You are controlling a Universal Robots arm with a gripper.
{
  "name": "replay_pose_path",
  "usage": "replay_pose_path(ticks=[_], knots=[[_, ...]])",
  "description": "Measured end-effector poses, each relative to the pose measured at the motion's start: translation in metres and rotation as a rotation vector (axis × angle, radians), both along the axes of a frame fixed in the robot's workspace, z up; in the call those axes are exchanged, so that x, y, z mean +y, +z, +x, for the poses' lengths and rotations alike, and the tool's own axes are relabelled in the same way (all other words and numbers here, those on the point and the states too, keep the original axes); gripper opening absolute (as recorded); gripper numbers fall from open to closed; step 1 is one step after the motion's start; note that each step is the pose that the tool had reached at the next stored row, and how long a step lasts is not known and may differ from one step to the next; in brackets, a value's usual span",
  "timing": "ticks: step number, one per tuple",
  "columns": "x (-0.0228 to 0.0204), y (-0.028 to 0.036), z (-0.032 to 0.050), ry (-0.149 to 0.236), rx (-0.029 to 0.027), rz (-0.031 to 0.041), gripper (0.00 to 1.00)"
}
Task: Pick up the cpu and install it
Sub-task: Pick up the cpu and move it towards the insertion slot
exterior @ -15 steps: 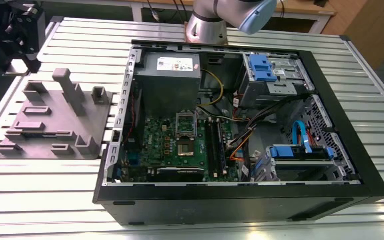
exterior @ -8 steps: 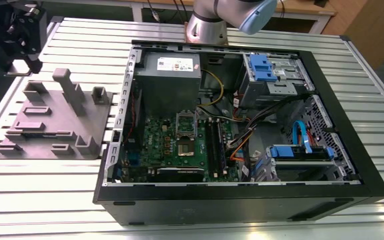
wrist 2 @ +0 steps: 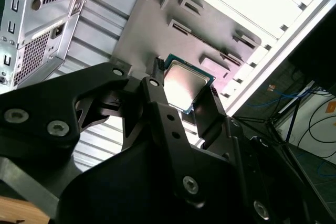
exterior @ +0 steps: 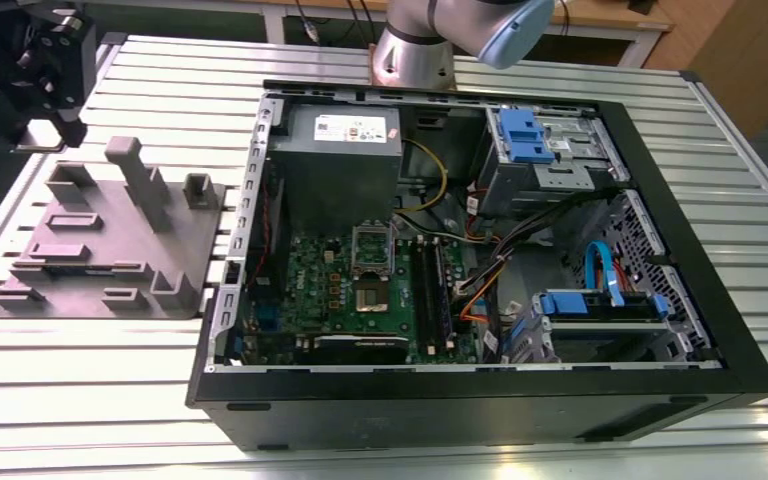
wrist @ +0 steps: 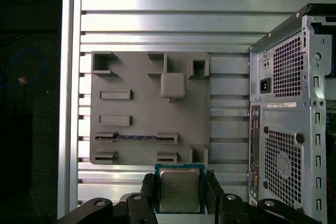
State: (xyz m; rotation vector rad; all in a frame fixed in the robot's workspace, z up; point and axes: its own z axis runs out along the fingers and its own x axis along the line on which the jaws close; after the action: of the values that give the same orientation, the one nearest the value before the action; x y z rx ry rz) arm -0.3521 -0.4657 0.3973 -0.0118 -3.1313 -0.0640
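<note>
Clamped on the cpu [wrist: 179, 190] by two opposite edges, between the fingers [wrist: 149, 191] of the gripper [wrist: 180, 178], shiny metal top toward the camera in both wrist views. Held just past one edge of the grey fixture plate [wrist: 142, 114], not touching it.

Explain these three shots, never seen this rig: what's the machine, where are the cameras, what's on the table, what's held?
One robot arm stands at a slatted metal table. The exterior view is from a camera off the arm; both wrist views are from cameras riding on it, looking past its end effector. On the table sit an open computer case, motherboard exposed, and, at the exterior view's left, a grey holder plate. The end effector is shut on the cpu, a small silvery square chip, held near that plate's edge.
</note>
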Motion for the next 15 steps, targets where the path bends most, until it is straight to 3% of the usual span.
replay_pose_path(ticks=[15], knots=[[0.0000, -0.0002, 0.0053, 0.000, 0.0001, 0.0000, 0.47]])
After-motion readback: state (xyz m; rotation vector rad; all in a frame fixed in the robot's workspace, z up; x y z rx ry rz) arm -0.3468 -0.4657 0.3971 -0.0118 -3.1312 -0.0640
